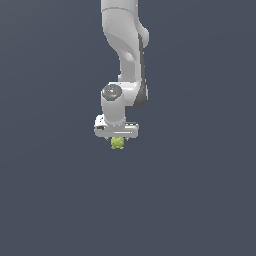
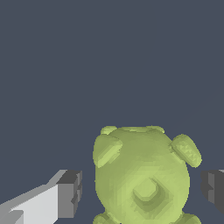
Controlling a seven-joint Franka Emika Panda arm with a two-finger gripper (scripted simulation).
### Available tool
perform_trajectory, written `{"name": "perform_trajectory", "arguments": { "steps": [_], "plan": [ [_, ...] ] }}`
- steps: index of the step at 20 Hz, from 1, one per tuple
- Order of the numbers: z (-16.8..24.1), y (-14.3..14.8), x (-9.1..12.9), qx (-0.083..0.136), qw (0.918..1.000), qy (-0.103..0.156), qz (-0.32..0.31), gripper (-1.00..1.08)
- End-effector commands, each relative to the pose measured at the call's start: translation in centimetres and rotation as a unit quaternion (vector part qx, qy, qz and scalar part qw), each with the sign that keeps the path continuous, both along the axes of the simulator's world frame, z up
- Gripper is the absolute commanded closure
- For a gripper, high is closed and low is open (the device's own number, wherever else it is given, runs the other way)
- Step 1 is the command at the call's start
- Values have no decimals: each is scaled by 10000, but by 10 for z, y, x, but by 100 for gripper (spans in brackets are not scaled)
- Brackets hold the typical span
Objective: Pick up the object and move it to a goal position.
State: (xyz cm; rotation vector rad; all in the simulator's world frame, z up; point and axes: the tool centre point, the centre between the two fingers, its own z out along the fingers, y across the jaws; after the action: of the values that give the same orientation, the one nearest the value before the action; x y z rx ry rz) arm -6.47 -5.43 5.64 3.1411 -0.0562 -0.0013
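The object (image 2: pixel 142 175) is a small yellow-green lumpy blob with little knobs. It sits between my two dark finger pads (image 2: pixel 70 194) in the wrist view. A narrow gap shows between each pad and the blob. My gripper (image 2: pixel 142 192) is open around it. In the exterior view the white gripper (image 1: pixel 117 139) points straight down, and the object (image 1: pixel 117 144) peeks out just below the hand, much smaller than it. The fingertips are hidden there.
A plain dark grey floor (image 1: pixel 200 200) spreads all around. The white arm (image 1: pixel 127 50) rises above the gripper toward the top of the exterior view. Nothing else shows.
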Motion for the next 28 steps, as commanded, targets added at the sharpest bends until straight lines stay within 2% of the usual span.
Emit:
{"name": "perform_trajectory", "arguments": {
  "steps": [1, 6, 7, 20, 28],
  "plan": [
    [-10, 0, 0, 0, 10000, -2, 0, -92],
    [-17, 0, 0, 0, 10000, -2, 0, -92],
    [-17, 0, 0, 0, 10000, -2, 0, 108],
    [-14, 1, 0, 0, 10000, -7, 1, 108],
    [10, 13, -6, 0, 10000, -7, 1, 108]
  ]
}}
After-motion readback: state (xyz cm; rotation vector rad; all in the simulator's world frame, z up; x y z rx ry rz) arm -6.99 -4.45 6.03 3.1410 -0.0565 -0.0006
